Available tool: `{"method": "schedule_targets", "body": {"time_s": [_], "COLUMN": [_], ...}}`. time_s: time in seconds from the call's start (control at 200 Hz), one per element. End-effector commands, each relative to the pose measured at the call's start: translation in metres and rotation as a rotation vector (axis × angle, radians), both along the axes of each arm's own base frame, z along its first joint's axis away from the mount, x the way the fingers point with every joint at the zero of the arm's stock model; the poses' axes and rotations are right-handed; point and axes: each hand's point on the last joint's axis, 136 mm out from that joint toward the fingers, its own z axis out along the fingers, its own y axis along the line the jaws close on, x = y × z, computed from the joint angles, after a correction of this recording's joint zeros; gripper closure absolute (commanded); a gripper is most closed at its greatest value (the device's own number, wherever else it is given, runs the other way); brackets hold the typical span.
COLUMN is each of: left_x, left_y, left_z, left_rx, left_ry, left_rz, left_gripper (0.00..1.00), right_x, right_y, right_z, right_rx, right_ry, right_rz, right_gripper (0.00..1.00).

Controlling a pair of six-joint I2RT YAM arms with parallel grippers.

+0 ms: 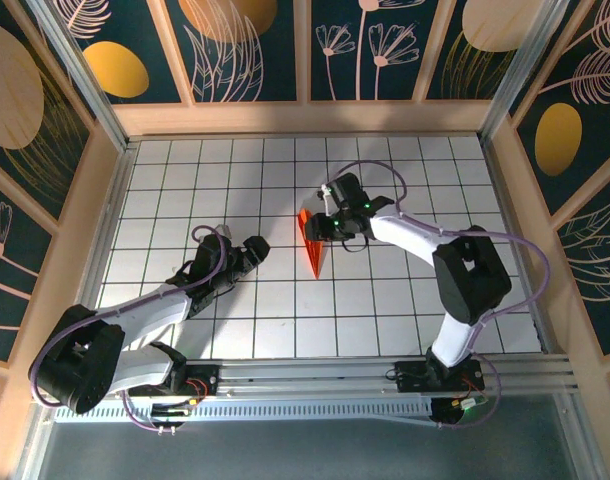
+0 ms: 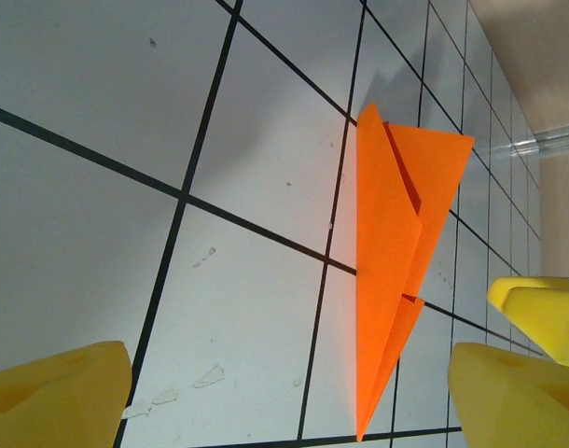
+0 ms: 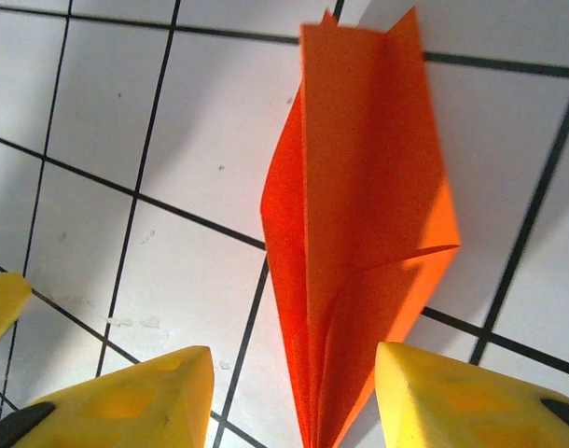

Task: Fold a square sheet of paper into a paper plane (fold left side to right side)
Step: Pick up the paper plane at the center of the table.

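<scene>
1. Find the paper plane (image 1: 311,245) at the centre of the top view, flat on the white gridded table (image 1: 185,170), pointed end toward the bottom of the frame. A narrow orange dart with layered creases.
2. Read the right gripper (image 1: 322,226) as parted and clamped on nothing. In the right wrist view its yellow fingers (image 3: 126,401) stand either side of the plane's narrow end, with tabletop showing in both gaps.
3. Read the left gripper (image 1: 257,247) as spread wide and holding nothing, just left of the plane in the top view.
4. Note the layers gaping along the long crease in the right wrist view, not pressed flat.
5. Expect some unfolding: with no pad bearing on them, the loose layers may relax and soften the crease.
6. Watch for snagging: a finger drawn away or closed across the narrow end could catch a lifted flap and drag or flip such light paper.
7. Beware crowding: with two grippers near one small thing, a careless approach could knock fingers together or crumple the point.
</scene>
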Motion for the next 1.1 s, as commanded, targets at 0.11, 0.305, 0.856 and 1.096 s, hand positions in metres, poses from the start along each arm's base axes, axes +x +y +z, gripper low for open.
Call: {"method": "schedule_targets", "body": {"time_s": [0.11, 0.305, 0.856, 1.096], "left_x": [0.005, 0.005, 0.005, 0.004], "left_y": [0.004, 0.004, 0.005, 0.006], "left_z": [0.011, 0.01, 0.009, 0.011], "left_rx": [0.003, 0.006, 0.008, 0.007], "left_ry": [-0.041, -0.04, -0.038, -0.042], "left_rz": [0.015, 0.016, 0.015, 0.019], "left_gripper": [0.12, 0.12, 0.11, 0.11], "right_x": [-0.006, -0.008, -0.009, -0.011], "right_y": [0.001, 0.005, 0.005, 0.003], "right_z": [-0.025, -0.034, -0.045, -0.051], "right_rx": [-0.096, -0.109, -0.137, -0.159], "right_ry": [0.059, 0.084, 0.106, 0.111], "right_rz": [0.021, 0.032, 0.029, 0.021], "right_gripper": [0.51, 0.55, 0.68, 0.73]}}
